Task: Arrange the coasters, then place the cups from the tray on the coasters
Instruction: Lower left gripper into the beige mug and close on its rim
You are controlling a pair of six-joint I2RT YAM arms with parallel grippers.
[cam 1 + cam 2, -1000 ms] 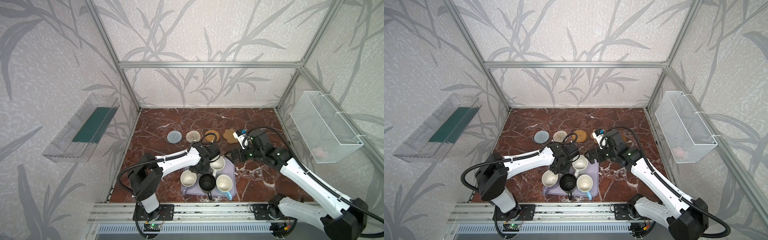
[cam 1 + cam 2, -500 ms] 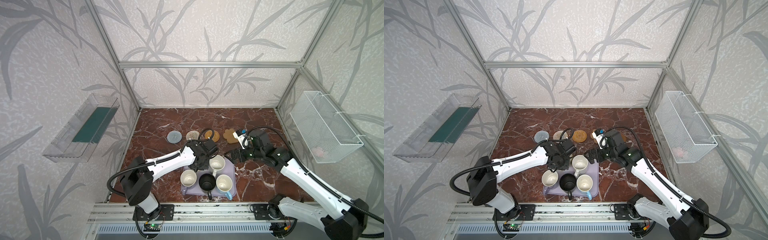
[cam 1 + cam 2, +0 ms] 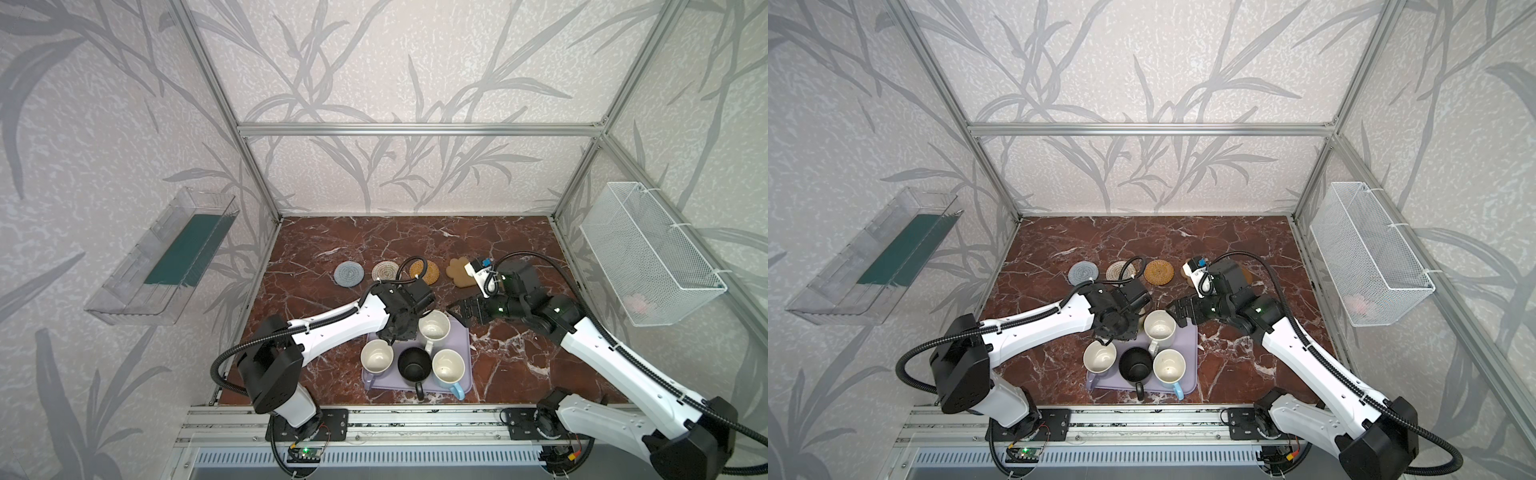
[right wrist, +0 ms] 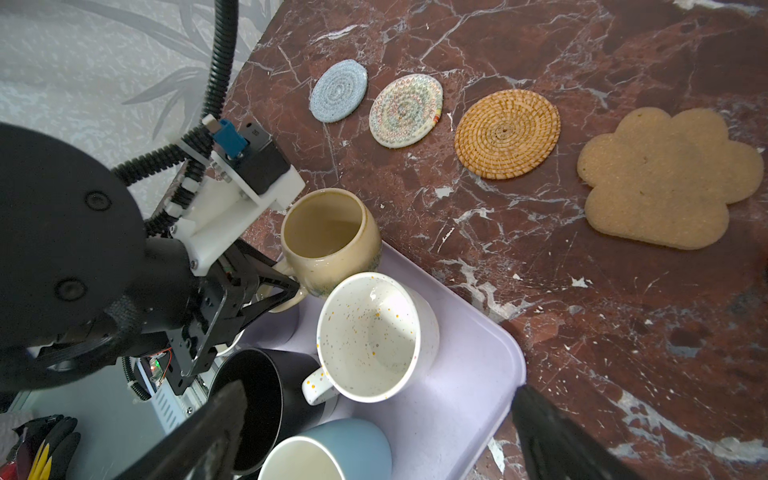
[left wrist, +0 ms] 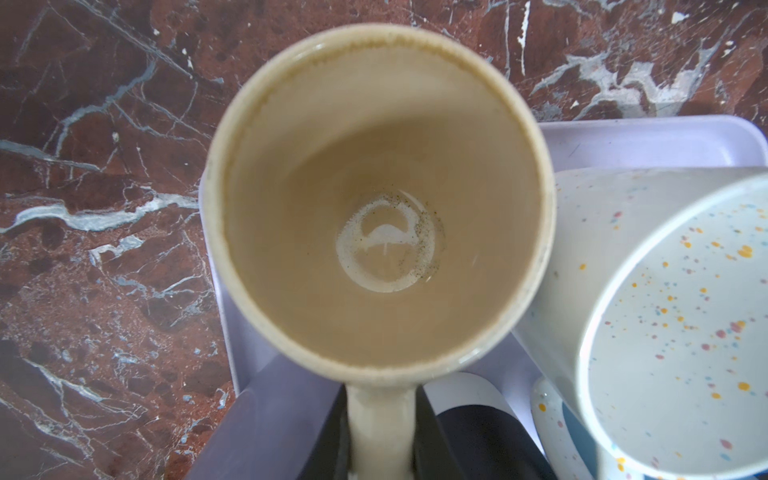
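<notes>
Now | left hand [image 4: 286, 289] pinching handle of beige mug [image 4: 332, 241], far-left corner of tray [image 4: 478, 374] | right hand [image 3: 459, 312] spread beside tray | advice: lift vertically, clearing adjacent speckled mug [image 4: 370, 332]; hold upright.

— Can you read any writing, label or number anywhere?

— None. The nearest thing to it is a small pale marking on top of the black camera block [image 4: 266, 162] on the left arm's wrist. It shows in the right wrist view, but it is too small to make out.

— What about the dots on the speckled mug [image 4: 370, 336]?

— Those are only coloured flecks, not characters.
</notes>
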